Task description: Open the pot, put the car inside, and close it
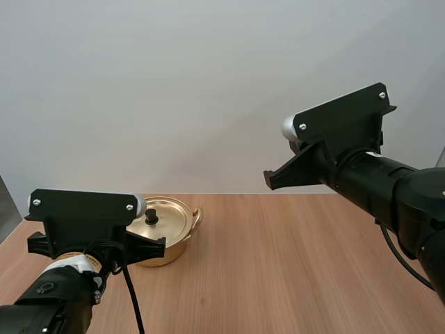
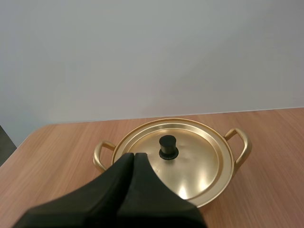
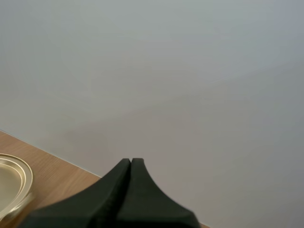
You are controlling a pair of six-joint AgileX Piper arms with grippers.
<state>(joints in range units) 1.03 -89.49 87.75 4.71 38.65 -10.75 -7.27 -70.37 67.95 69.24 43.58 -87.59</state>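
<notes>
Both closed, empty: left end effector (image 2: 133,155) near lidded pot (image 2: 192,164) by far table (image 1: 299,264) edge; right end effector (image 3: 131,161) raised.

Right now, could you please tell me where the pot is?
In the high view the pot stands closed on the left side of the table, just ahead of my left gripper, whose shut tips point toward the black knob of its lid.

left gripper (image 2: 133,156) closed, empty — tips short of pot (image 2: 240,147) | lid (image 2: 190,156) on
</notes>
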